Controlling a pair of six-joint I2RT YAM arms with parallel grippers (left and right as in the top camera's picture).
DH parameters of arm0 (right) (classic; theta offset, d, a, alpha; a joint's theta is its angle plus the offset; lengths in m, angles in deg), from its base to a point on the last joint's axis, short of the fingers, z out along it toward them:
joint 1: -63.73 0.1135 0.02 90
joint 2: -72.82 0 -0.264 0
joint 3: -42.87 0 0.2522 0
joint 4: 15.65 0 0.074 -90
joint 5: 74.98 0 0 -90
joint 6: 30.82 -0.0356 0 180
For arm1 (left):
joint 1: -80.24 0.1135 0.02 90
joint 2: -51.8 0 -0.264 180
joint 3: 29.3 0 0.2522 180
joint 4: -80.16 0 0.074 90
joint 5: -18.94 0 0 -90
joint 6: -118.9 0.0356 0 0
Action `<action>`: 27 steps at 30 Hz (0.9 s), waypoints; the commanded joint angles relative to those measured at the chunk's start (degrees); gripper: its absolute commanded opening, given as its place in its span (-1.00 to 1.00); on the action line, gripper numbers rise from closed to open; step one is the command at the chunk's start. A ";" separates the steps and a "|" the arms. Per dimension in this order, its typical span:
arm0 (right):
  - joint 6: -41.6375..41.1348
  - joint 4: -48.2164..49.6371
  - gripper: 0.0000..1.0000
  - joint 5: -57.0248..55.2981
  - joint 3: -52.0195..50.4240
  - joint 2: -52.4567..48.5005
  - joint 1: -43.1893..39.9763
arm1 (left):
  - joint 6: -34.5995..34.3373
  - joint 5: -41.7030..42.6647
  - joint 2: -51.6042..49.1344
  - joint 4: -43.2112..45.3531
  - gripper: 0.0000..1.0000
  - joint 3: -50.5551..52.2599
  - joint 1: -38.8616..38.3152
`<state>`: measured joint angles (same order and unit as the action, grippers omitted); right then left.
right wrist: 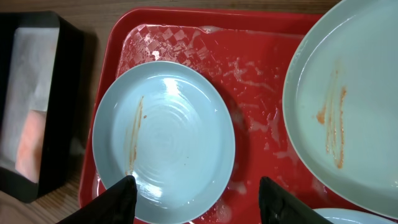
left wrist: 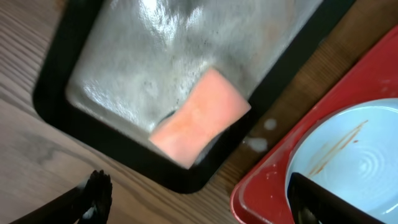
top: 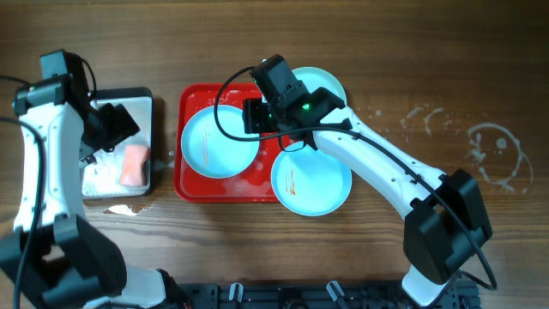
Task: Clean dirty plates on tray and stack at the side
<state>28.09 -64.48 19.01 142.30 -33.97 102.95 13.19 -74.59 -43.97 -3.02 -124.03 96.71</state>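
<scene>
Right fingers, half-spread and empty, are hovering over the smeared light-cyan round plate lying on the wet red plastic tray. Closing on that glossy rim, they would be risking a slip. Left fingers, wide and empty, are hanging above the orange sponge.

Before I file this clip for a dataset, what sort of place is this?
Likely a test bench set up as a dishwashing station: a wooden table, a smeared light-cyan round plate on a wet red rectangular plastic tray, and an orange sponge in a black-rimmed metal tray of suds.
</scene>
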 commanded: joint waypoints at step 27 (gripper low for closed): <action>2.60 1.44 0.29 -0.52 0.85 -0.70 -0.07 | 13.99 4.20 -17.07 12.11 -0.14 1.33 -0.22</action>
<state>29.73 -63.19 19.01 142.30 -33.97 102.95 26.74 -72.38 -59.95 8.78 -123.48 96.71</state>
